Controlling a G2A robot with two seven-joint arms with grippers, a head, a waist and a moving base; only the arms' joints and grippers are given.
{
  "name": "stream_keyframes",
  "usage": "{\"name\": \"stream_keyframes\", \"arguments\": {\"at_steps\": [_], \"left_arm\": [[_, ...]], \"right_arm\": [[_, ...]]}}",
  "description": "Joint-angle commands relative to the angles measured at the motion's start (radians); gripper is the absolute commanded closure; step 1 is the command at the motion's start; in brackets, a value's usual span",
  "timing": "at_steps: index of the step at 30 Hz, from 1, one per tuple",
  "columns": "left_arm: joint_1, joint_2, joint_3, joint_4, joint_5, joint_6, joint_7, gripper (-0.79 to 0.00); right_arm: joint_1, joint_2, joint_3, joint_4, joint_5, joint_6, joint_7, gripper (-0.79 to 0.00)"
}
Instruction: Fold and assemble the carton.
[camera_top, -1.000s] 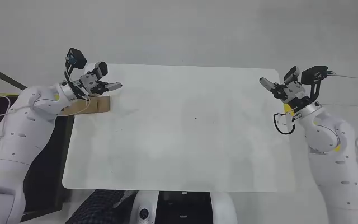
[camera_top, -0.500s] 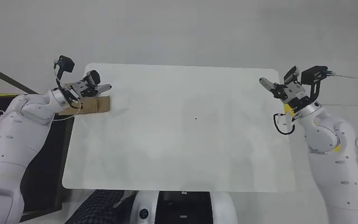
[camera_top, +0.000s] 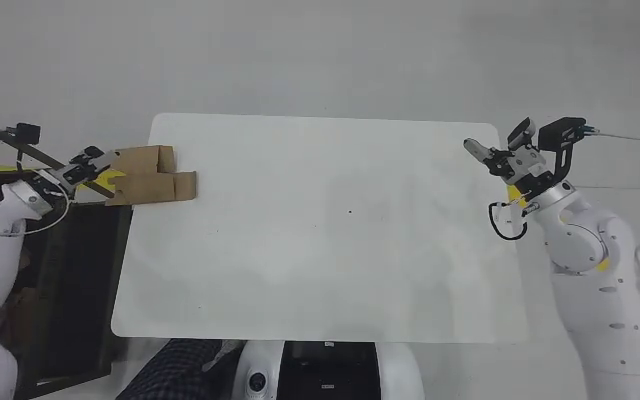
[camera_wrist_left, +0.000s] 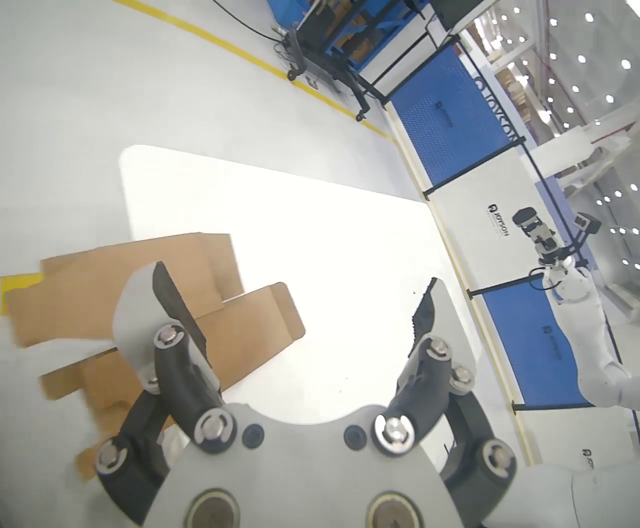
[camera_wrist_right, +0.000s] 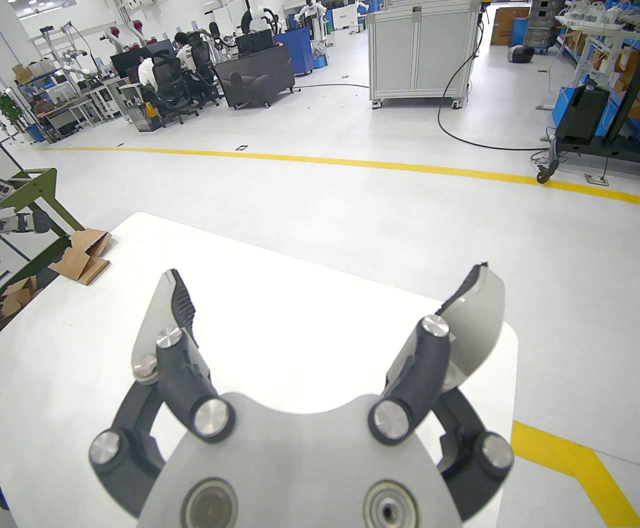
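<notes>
The left gripper (camera_top: 88, 168) sits off the table's left side, just beside the carton's outer end. In the left wrist view the gripper (camera_wrist_left: 295, 279) has its fingers (camera_wrist_left: 167, 300) spread wide and nothing is clamped between them. One finger stands in front of the carton (camera_wrist_left: 125, 285). It does not touch the cardboard.

The carton (camera_top: 152, 176) is brown cardboard, not yet formed into a box. It lies low at the far-left corner of the white table (camera_top: 330, 250), with its left end hanging past the table's edge. Its panels overlap in layers, and one flap with rounded corners points toward the table's middle. From the right wrist view the carton (camera_wrist_right: 85, 256) shows at the far end of the table (camera_wrist_right: 260, 260), with some of its flaps slightly lifted.

The right gripper (camera_top: 484, 155) sits at the table's right edge near the far-right corner, well apart from the carton. In its own wrist view the gripper (camera_wrist_right: 326, 272) has its fingers (camera_wrist_right: 175, 300) wide apart and holds nothing, with bare tabletop below them.
</notes>
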Motion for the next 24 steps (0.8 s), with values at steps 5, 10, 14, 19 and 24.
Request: {"name": "stream_keyframes", "arguments": {"at_steps": [5,10,14,19,24], "left_arm": [[0.003,0.003,-0.01,0.014,0.002,-0.001,0.009,-0.785],[0.003,0.003,-0.01,0.014,0.002,-0.001,0.009,-0.785],[0.006,0.002,-0.012,0.017,-0.012,0.025,0.024,-0.785],[0.036,0.002,-0.038,0.068,-0.124,0.156,-0.023,-0.785],[0.061,0.01,-0.071,0.153,-0.179,0.151,-0.075,-0.785]], "right_arm": [[0.0,0.0,0.0,0.0,0.0,0.0,0.0,-0.785],[0.0,0.0,0.0,0.0,0.0,0.0,0.0,-0.785],[0.0,0.0,0.0,0.0,0.0,0.0,0.0,-0.785],[0.0,0.0,0.0,0.0,0.0,0.0,0.0,-0.785],[0.0,0.0,0.0,0.0,0.0,0.0,0.0,-0.785]]}}
